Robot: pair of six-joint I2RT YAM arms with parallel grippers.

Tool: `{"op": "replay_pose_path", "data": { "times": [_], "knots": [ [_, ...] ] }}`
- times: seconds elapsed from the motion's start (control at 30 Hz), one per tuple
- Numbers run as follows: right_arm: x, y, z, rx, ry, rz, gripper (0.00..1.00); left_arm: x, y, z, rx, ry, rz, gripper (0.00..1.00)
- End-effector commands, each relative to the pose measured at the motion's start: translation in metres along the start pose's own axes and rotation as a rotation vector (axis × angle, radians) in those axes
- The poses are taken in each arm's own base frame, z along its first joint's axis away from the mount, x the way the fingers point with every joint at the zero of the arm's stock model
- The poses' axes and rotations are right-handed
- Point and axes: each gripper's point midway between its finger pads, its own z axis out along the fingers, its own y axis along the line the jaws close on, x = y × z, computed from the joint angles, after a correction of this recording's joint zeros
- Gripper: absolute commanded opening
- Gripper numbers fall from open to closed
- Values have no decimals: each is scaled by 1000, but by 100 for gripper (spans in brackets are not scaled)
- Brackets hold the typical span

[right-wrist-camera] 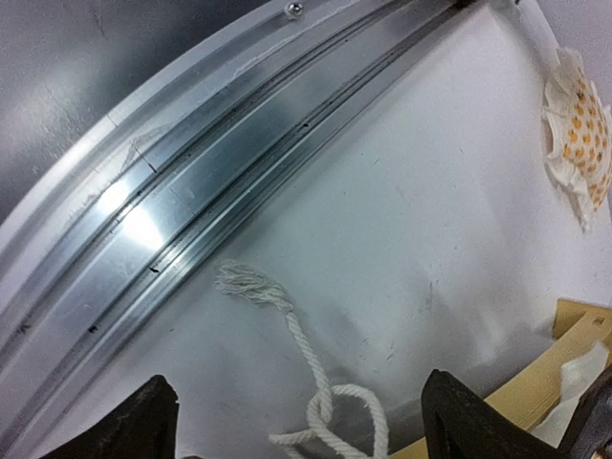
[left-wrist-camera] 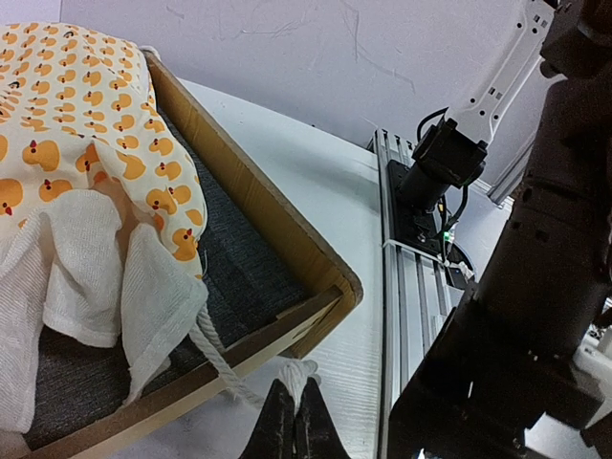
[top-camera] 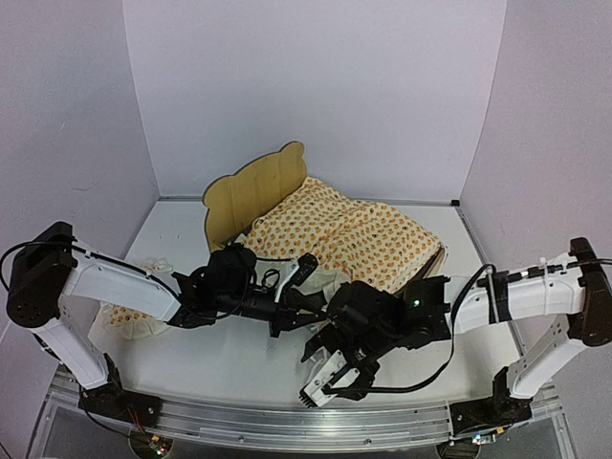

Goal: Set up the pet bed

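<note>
The pet bed (top-camera: 251, 189) stands at the back middle, its plywood headboard upright. An orange-dotted cream mattress cover (top-camera: 349, 234) lies over it. In the left wrist view the bed's near corner (left-wrist-camera: 325, 279) and grey fabric base (left-wrist-camera: 239, 273) show beside the cover's white ruffle (left-wrist-camera: 81, 277). My left gripper (left-wrist-camera: 295, 406) is shut on a white rope tie (left-wrist-camera: 298, 375) just outside the footboard. My right gripper (right-wrist-camera: 306, 430) is open, with a second rope tie (right-wrist-camera: 292, 330) lying loosely knotted on the table between its fingers, frayed end toward the rail.
The aluminium rail (right-wrist-camera: 191, 191) runs along the near table edge, close to my right gripper (top-camera: 330, 382). A small ruffled pillow (top-camera: 129, 320) lies at the left, partly under my left arm. The two arms are close together at the bed's near corner.
</note>
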Motion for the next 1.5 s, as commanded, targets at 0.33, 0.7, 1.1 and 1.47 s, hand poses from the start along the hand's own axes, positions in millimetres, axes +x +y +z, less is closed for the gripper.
{"op": "replay_pose_path", "data": {
  "times": [0.33, 0.7, 1.1, 1.47],
  "knots": [
    [19, -13, 47, -118, 197, -285, 64, -33, -19, -11, 67, -78, 36, 0],
    [69, -37, 90, -56, 474, -304, 53, -31, -24, -20, 73, -82, 46, 0],
    [36, 45, 30, -208, 366, 81, 0, -55, -15, -53, -89, -192, 65, 0],
    [7, 117, 6, -289, 120, 627, 0, -38, -68, -57, 107, -192, 40, 0]
  ]
}}
